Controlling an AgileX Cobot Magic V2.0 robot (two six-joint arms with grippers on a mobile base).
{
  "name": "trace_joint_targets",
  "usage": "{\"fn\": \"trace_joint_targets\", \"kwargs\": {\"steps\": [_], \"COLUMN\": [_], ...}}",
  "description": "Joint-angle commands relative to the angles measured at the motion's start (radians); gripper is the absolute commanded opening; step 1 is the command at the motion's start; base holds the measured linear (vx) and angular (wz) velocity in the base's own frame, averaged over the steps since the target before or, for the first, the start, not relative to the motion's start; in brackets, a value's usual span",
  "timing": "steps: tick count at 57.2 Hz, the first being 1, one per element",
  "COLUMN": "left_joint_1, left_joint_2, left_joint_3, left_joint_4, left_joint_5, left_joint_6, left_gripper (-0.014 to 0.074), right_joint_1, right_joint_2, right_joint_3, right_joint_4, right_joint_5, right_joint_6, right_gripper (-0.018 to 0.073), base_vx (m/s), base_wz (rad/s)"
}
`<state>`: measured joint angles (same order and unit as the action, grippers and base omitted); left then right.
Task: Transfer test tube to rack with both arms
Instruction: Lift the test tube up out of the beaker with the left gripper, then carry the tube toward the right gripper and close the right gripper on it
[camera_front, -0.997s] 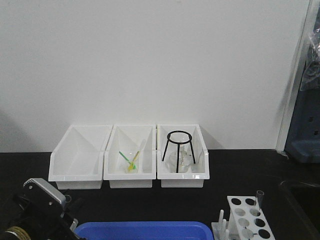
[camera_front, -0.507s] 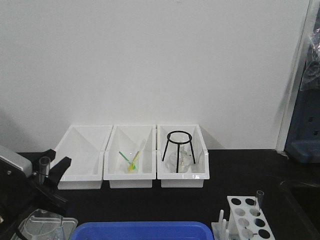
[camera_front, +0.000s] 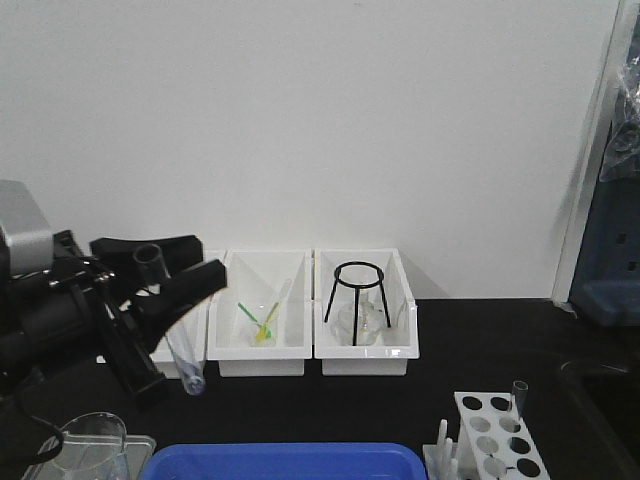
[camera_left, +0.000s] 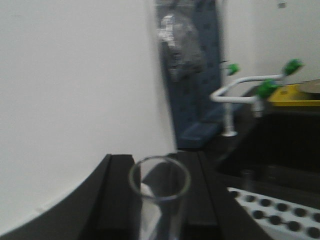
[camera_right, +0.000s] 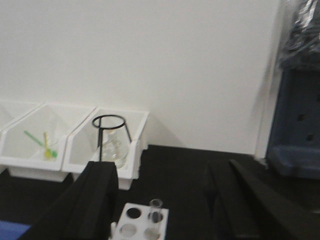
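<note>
left gripper (camera_front: 208, 256): pinched test tube (camera_front: 178, 340), tilted, rim above fingers
right gripper (camera_right: 167, 200): spread wide, rack (camera_right: 140, 225) just below
room: bins (camera_front: 260, 350) close behind test tube, beaker (camera_front: 88, 445) underneath

Black table (camera_front: 450, 345): bare strip between back row and front items, widest ahead of rack.
Back row, against wall: three white open-fronted plastic bins (camera_front: 262, 345), touching; black wire tripod stand (camera_front: 357, 295) rising above right bin's rim.
Front centre: blue plastic tray (camera_front: 290, 460).
Front left: clear glass beaker (camera_front: 90, 445), below left arm.
Front right: white plastic rack with round holes (camera_front: 497, 435); upright white pegs (camera_front: 443, 440) along its left side; one clear standing tube (camera_front: 519, 393) in far right corner hole, other visible holes open. Air above rack unobstructed.
Slim clear glass test tube (camera_front: 180, 340): tilted in closed left gripper (camera_front: 205, 257), low end hanging before leftmost bin.
Right gripper (camera_right: 160, 170): jaws wide apart.
</note>
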<state>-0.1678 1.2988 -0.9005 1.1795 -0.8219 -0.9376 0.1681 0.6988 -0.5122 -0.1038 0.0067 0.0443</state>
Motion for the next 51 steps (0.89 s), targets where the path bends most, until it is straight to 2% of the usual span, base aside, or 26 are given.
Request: {"fn": "trace_joint_targets", "kwargs": {"steps": [1, 4, 12, 27, 38, 51], "left_joint_1": [0.000, -0.002, -0.006, -0.098, -0.138, -0.191], "left_joint_2": [0.008, 0.022, 0.052, 0.087, 0.109, 0.155], "left_joint_3": [-0.067, -0.075, -0.074, -0.074, -0.074, -0.074], "left_joint_4": [0.074, 0.079, 0.068, 0.017, -0.003, 0.000], "left_joint_5": [-0.111, -0.113, -0.117, -0.088, -0.087, -0.086], "left_joint_6": [-0.170, -0.204, -0.210, -0.195, -0.192, -0.192], "left_gripper": [-0.0005, -0.0004, -0.0004, -0.0004, -0.0004, -0.0004], "right_joint_1": [0.073, 0.132, 0.284, 0.506, 0.584, 0.592], "right_joint_2": [0.047, 0.082, 0.190, 0.401, 0.527, 0.603], "right_joint_3": [-0.032, -0.032, -0.032, -0.032, -0.036, -0.036], "right_joint_4": [-0.007, -0.007, -0.007, -0.008, -0.008, -0.046], "right_joint_5": [-0.062, -0.066, -0.145, -0.465, -0.649, -0.763], "right_joint_6": [0.000, -0.001, -0.001, 0.000, 0.059, 0.129], "right_gripper": [0.0443, 0.0443, 0.0442, 0.0442, 0.0442, 0.0442], "base_vx": [0.00, 0.00, 0.00, 0.00, 0.00, 0.00], "base_wz": [0.00, 0.00, 0.00, 0.00, 0.00, 0.00]}}
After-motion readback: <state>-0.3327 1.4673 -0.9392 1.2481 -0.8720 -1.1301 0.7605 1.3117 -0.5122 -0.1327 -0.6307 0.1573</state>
